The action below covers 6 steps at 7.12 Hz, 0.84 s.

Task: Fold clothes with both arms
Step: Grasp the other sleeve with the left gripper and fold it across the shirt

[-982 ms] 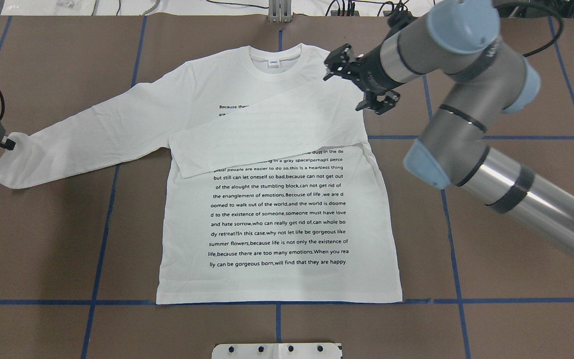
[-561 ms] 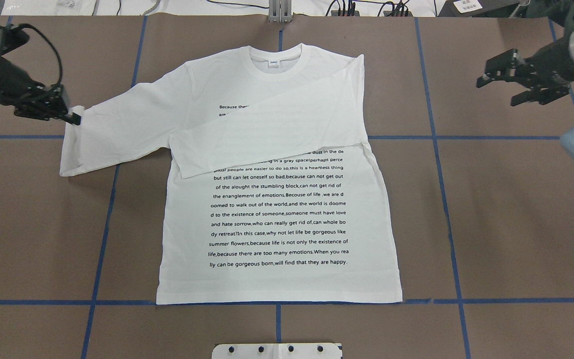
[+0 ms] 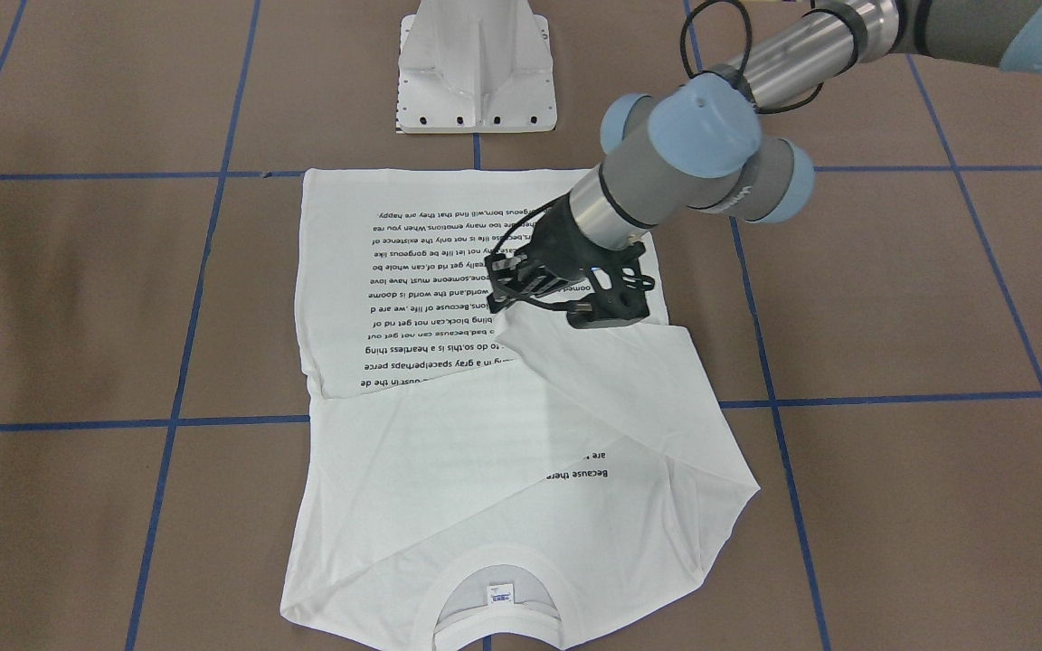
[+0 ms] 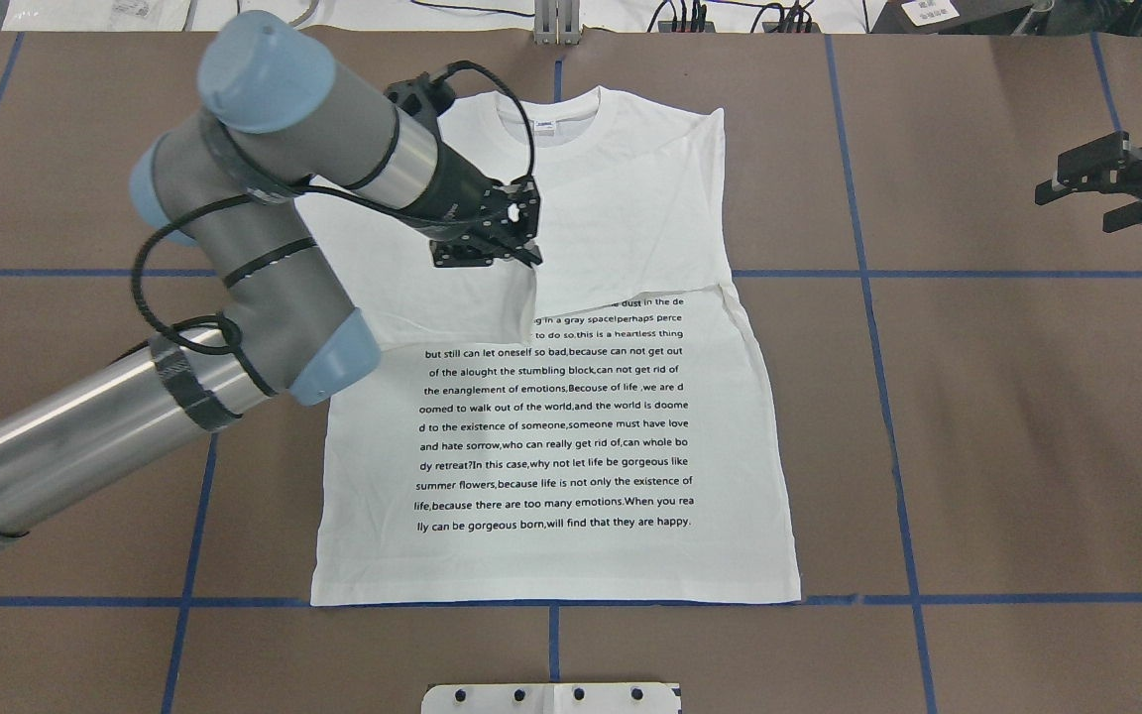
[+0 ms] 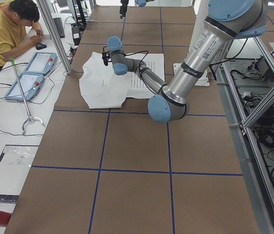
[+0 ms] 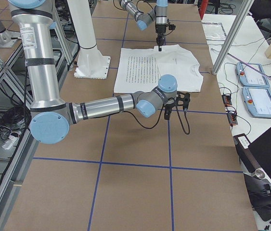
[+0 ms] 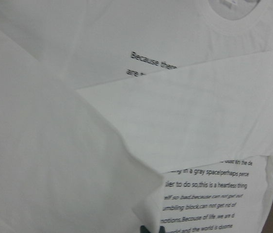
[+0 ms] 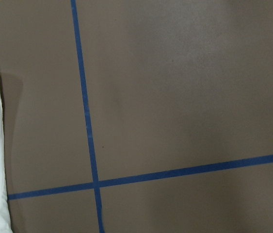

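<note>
Shirt (image 4: 551,446) lies flat mid-counter (image 4: 977,446), collar on the far side from the robot. Its left sleeve (image 4: 477,302) runs from the shoulder across the chest, up into the left gripper (image 4: 528,260), jaws clenched on the cuff. Right gripper (image 4: 1091,188) hangs well off to the side with its jaws released, so I'd say lefty lays it down.

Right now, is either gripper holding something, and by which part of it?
The left gripper holds the T-shirt by the cuff end of its sleeve, lifted over the chest. The right gripper is open and holds nothing.
</note>
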### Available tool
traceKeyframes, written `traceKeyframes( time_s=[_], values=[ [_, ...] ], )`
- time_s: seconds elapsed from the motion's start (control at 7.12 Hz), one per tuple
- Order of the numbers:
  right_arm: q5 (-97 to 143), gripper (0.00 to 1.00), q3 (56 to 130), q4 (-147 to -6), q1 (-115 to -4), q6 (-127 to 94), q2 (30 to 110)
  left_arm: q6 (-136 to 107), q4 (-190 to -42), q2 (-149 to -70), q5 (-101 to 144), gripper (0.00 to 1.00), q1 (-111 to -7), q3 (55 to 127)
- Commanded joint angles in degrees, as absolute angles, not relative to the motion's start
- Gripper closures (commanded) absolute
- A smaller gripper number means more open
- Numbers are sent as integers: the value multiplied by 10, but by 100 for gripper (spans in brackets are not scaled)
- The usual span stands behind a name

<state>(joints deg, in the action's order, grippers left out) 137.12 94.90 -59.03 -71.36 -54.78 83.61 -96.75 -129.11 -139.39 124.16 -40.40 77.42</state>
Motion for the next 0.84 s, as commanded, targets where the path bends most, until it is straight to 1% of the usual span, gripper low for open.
traceKeyframes(
  time_s=[0.0,0.28,0.42,0.56,0.7],
  values=[
    [1371,1,954,-589,-715,-547,842,-1026,-1354,-1551,1136,100,-356,599],
    [1371,1,959,-557,-715,-547,867,-1030,-1366,-1553,1086,100,-331,594],
    [1371,1,959,-549,-715,-548,874,-1030,-1366,-1553,1084,48,-324,594],
    [1370,1,954,-548,-715,-548,875,-1030,-1366,-1552,1081,0,-321,593],
    [1368,1,954,-548,-714,-553,873,-1041,-1366,-1552,1079,1,-321,599]
  ],
)
